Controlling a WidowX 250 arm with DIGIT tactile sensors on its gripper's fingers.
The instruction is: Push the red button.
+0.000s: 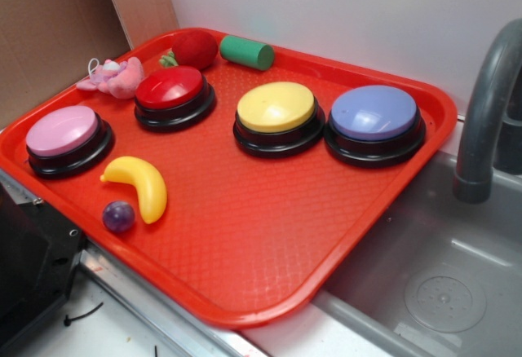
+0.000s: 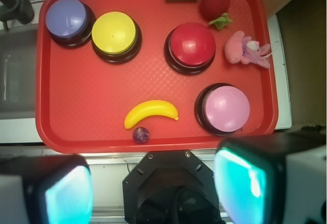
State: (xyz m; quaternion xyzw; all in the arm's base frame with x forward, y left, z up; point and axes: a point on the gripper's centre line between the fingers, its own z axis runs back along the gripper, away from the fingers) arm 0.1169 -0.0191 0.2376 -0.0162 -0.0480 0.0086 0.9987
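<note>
Red button (image 1: 170, 88), a glossy domed cap on a black round base, standing in the back half of a red plastic tray (image 1: 245, 235) with a fine diamond-embossed floor and raised rounded rim. Just behind it, a fuzzy red plush ball (image 1: 194, 47) with green leaves and a smooth green cylinder (image 1: 246, 52) lying on its side; beside it, a soft pink plush toy (image 1: 114, 77). In the same row, a yellow button (image 1: 276, 107) and a lavender-blue button (image 1: 373, 113); nearer the front edge, a pink button (image 1: 62, 130). A smooth yellow plastic banana (image 1: 140, 182) lies beside a small glossy purple ball (image 1: 118, 216). The tray rests over a grey sink (image 1: 440, 284) with a grey faucet (image 1: 485, 121). Gripper (image 2: 153, 191) in the wrist view: fingers (image 2: 250, 183) spread wide, holding nothing, well apart from the button. No legible writing
</note>
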